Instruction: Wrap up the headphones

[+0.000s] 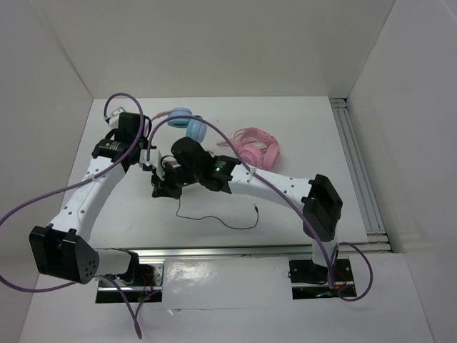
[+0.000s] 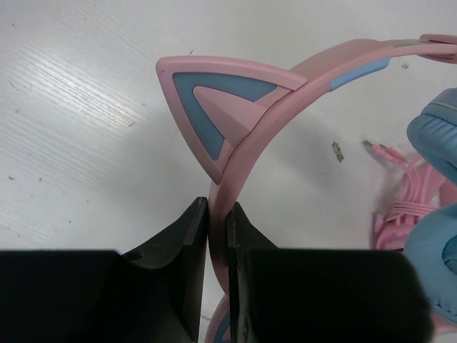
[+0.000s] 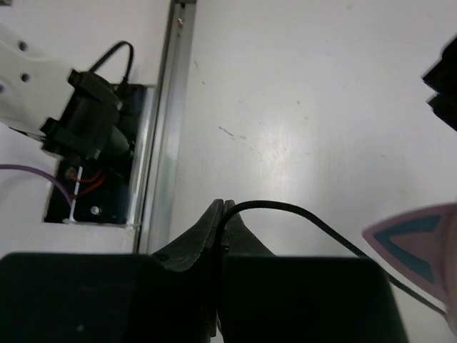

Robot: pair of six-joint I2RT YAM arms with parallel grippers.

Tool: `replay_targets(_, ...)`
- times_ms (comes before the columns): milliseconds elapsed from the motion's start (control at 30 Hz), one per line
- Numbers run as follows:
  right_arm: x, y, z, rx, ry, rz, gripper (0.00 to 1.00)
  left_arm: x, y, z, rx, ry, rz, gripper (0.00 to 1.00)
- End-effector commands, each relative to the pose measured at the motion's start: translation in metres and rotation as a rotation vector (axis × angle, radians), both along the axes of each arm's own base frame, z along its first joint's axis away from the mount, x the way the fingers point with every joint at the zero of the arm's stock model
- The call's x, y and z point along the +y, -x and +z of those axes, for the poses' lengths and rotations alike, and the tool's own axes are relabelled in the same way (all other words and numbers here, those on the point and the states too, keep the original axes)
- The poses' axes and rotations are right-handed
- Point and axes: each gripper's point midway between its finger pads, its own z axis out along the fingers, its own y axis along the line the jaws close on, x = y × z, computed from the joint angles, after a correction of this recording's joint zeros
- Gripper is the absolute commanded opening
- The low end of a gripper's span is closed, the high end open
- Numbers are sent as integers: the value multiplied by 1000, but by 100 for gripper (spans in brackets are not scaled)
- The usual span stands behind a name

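Left jaws: gripping the thin pink headband (image 2: 300, 93) of the headphones (image 1: 187, 123), just below a cat ear (image 2: 214, 107), with the band arching up and rightward from them. Right jaws: pinching the black cable (image 3: 300, 212), which is running rightward toward the headband. Slack is lying on the worktop (image 1: 300, 121), nearer the right arm.

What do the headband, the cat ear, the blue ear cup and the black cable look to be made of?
The headband and cat ear: rigid moulded plastic, matte pink with blue inlays and crisp edges. The ear cup: probably soft leatherette padding, going by its smooth rounded bulge. The cable: likely rubber-coated wire, thin and curving freely.
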Motion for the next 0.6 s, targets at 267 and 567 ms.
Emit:
replay_targets(267, -70, -37, 54, -190, 46, -189, 0, -49, -24, 2, 24, -195, -292, 0)
replay_targets(567, -116, -66, 55, -306, 151, -415, 0, -101, -24, -8, 50, -192, -611, 0)
